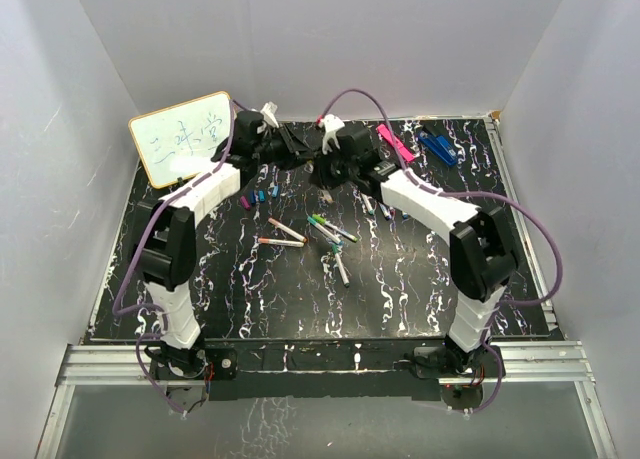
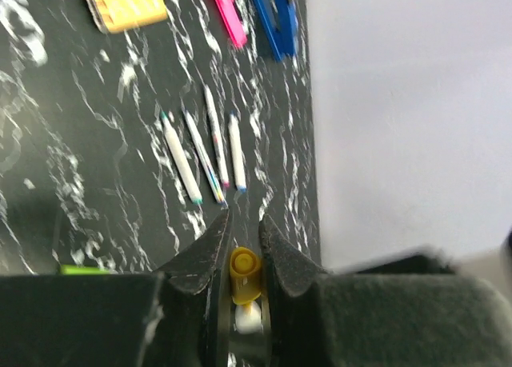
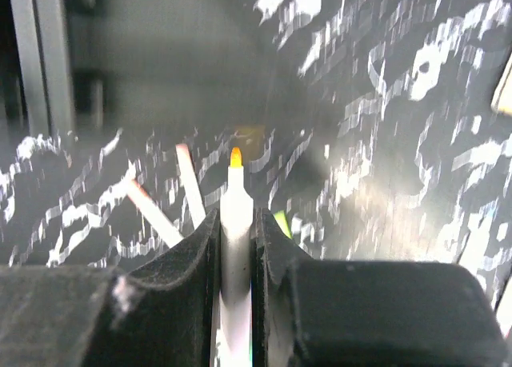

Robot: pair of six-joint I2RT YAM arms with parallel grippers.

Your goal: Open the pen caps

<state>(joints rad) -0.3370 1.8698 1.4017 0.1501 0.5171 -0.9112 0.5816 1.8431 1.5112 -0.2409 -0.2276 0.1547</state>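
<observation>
Black marbled table [image 1: 420, 289], scattered pens [image 1: 330, 227], caps [image 1: 260, 196]

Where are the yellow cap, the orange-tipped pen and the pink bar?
yellow cap [image 2: 244, 263]: left wrist view, its round open end.
orange-tipped pen [image 3: 236, 215]: right wrist view, its white barrel.
pink bar [image 2: 228, 13]: left wrist view, its middle.

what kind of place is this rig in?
Probably a robot-manipulation test cell rather than a real workplace: plain white walls box in a black marbled table, an aluminium mounting rail runs along the near edge, and marker pens lie scattered like props.
</observation>
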